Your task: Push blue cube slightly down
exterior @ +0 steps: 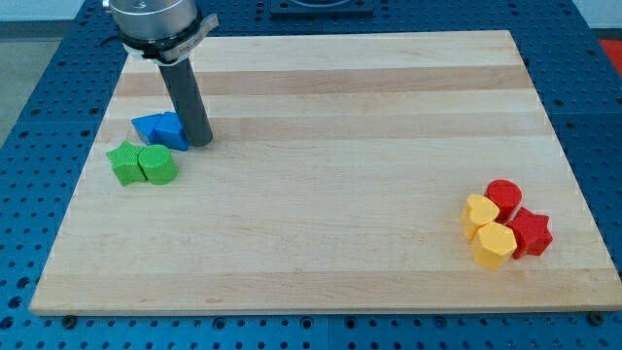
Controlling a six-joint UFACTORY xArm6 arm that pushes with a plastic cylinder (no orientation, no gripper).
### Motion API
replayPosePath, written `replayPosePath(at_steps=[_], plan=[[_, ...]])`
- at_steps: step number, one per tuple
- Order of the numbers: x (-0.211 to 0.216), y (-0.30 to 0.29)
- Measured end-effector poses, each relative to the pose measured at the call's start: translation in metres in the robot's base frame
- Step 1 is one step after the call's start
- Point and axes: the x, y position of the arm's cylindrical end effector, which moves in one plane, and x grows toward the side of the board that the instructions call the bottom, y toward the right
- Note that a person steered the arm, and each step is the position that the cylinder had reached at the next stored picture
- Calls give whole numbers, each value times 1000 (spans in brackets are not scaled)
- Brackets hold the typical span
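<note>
Nearest the view's bottom, at right: two yellow blocks (486, 229) and two red blocks (517, 216), well apart from the work. Upper left: blue cube (160, 128), touching my tip (201, 143), a bare rod gripping nothing, on the cube's right side. Two green blocks (142, 163) lie just below the cube, so room downward is judged scant; the board edge (83, 185) stays near.
</note>
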Motion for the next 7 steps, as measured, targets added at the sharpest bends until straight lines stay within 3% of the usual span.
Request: replayPosePath(at_steps=[3,6,7], plan=[[-6,6],[-64,29],[-63,24]])
